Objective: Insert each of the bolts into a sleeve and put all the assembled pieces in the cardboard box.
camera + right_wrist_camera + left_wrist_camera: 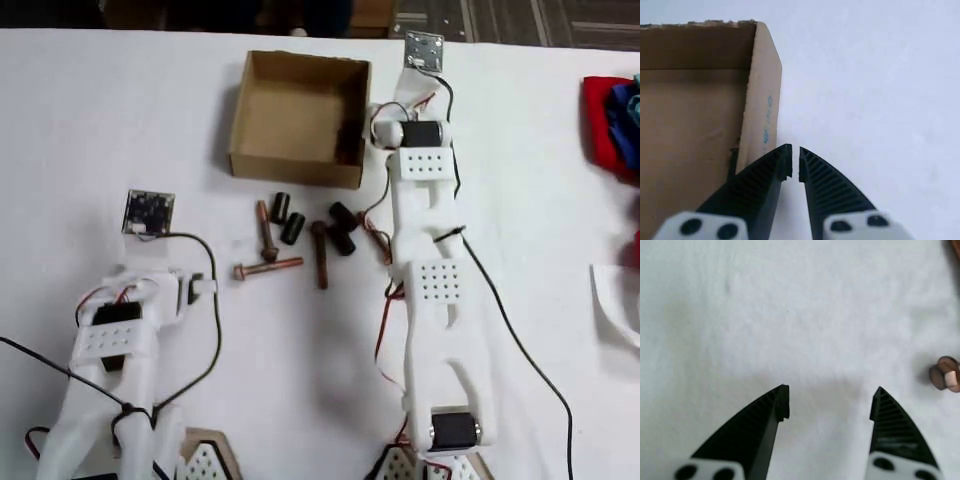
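The left jaws are spread wide and empty above bare white tabletop (790, 315). The hexagonal head of a copper-coloured metal bolt (945, 374) lies just off to one side, and I judge that opening suits a grasp yet to be made. The right jaws are drawn almost together with only a slit between them and hold nothing. They sit just outside a side wall of the open brown cardboard box (760, 100).

In the high view the left arm (120, 340) sits folded in the lower left. The right arm (435, 290) stretches up the frame to the box's right side, probably parked clear of the parts.

The box, upper centre, holds a dark piece against its right wall. Below it, mid-frame, lie four bolts (266, 230) (268, 268) (320, 255) and four short black cylindrical sleeves, two at the left (281, 207) (292, 228) and two at the right (343, 215) (340, 240). They lie loose and close together, and no bolt is in a sleeve. The task looks barely begun.
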